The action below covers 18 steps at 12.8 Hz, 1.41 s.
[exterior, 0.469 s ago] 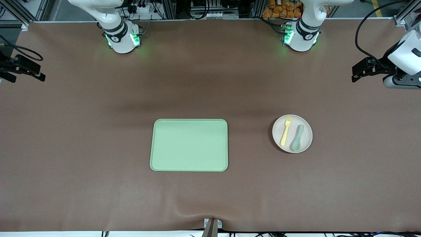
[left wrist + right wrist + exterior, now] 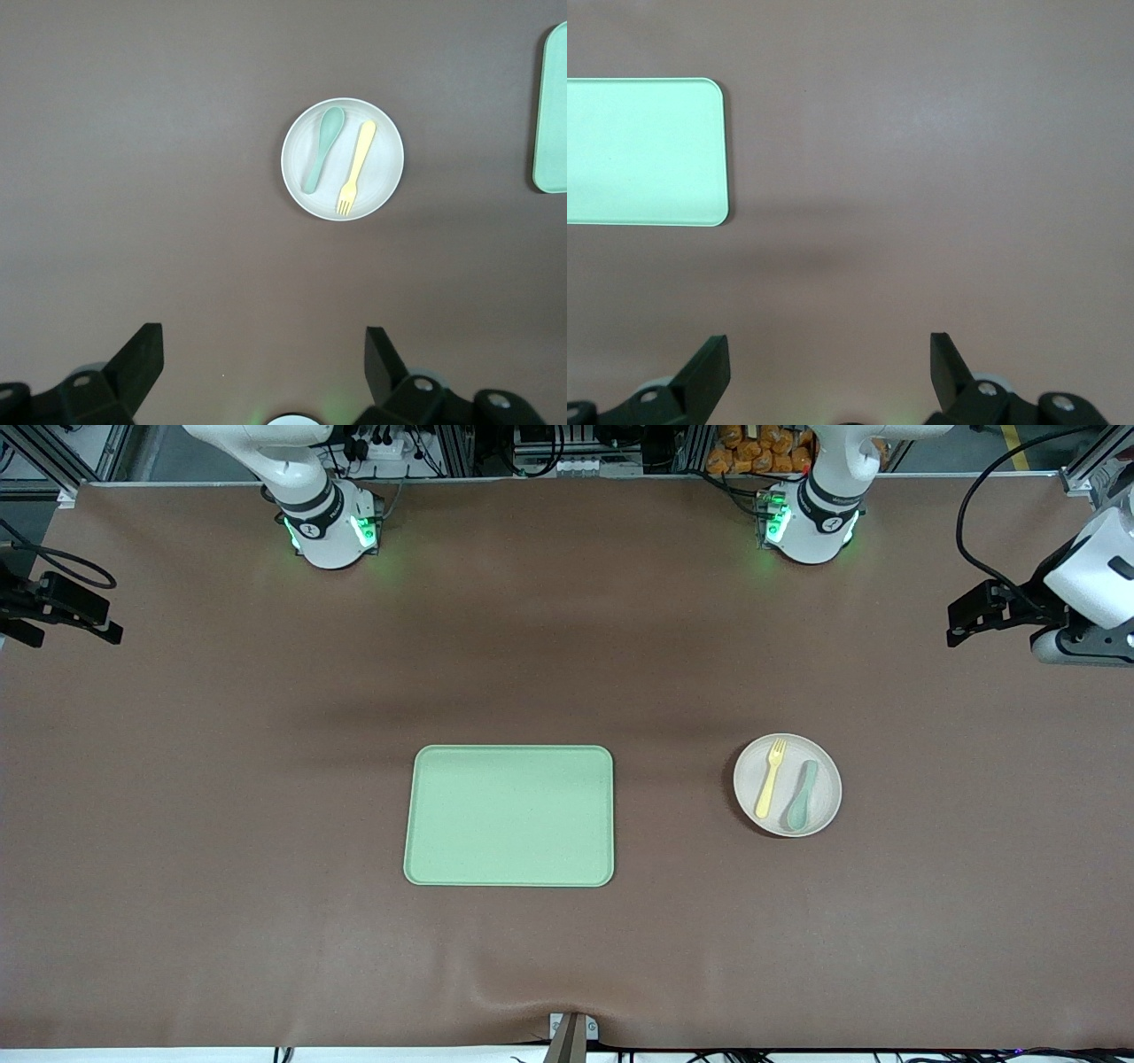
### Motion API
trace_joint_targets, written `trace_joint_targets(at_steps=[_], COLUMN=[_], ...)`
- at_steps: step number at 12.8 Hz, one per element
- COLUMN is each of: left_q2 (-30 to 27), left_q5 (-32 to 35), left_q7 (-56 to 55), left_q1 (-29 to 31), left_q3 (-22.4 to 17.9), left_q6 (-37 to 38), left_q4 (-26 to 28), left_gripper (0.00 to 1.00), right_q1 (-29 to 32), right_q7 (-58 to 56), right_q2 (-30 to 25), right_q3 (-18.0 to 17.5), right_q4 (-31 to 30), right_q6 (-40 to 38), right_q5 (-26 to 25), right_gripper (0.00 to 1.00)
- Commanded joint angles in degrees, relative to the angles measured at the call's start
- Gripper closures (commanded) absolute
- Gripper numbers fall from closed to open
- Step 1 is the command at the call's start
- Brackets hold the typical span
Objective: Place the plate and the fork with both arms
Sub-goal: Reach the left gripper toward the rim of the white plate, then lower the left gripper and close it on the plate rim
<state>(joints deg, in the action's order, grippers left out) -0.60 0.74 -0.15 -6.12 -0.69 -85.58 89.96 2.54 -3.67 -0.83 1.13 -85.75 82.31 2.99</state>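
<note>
We read this as the start of the job: nothing is gripped, and the plate sits flat on the brown table toward the left arm's end, well apart from the light-green tray at the middle. On the plate lie the pale-yellow fork and a teal-green spoon, side by side and not touching, the fork on the side toward the tray. The fork's handle end points toward the front camera, the spoon's away from it.

The left gripper hangs high over bare table with its fingers spread wide and empty; its wrist view looks straight down on plate, fork and spoon, with an edge of the tray at the frame's border. The right gripper likewise hangs high with fingers wide and nothing between them, and its wrist view shows a corner of the tray and bare table. In the front view we see only the bases and the gripper bodies at the table's ends, so both arms look parked (out of the way of the work area).

The tray is empty and lies between the two arms, presumably so either can reach it. We judge that the left arm should take the plate, being closer.
</note>
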Motion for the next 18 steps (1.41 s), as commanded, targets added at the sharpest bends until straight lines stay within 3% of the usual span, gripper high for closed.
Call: trace_joint_targets(at_steps=[1, 4, 7, 8, 13, 18], left_q2=[4.01, 7.80, 8.86, 10.61, 20.45, 27.58], left_q5=[-1.62, -1.71, -6.70, -6.72, -6.89, -15.93], left_q7=[0.85, 1.03, 7.68, 9.54, 13.94, 23.42], left_q1=[0.23, 1.19, 2.69, 3.22, 4.45, 6.91], left_q3=[-0.10, -0.10, -0.01, -0.01, 0.16, 0.34], left_q6=[-2.64, -10.63, -26.69, -30.66, -36.75, -39.93], left_q4=[-0.14, 4.49, 16.61, 18.30, 18.49, 18.23], left_gripper=[0.00, 0.00, 0.00, 0.00, 0.00, 0.25], right_q1=[1.50, 1.50, 1.50, 1.50, 1.41, 1.15], right_q7=[-0.55, -0.46, -0.55, -0.55, -0.55, -0.64], right_q2=[0.74, 0.74, 1.44, 1.44, 1.44, 1.44], right_q3=[-0.87, -0.87, -0.87, -0.87, -0.87, -0.87], right_q4=[1.37, 1.37, 1.37, 1.37, 1.37, 1.46], right_q6=[-0.58, -0.84, -0.75, -0.84, -0.75, -0.49], right_q5=[1.05, 1.05, 1.05, 1.05, 0.96, 0.96], right_gripper=[0.00, 0.00, 0.00, 0.00, 0.00, 0.00])
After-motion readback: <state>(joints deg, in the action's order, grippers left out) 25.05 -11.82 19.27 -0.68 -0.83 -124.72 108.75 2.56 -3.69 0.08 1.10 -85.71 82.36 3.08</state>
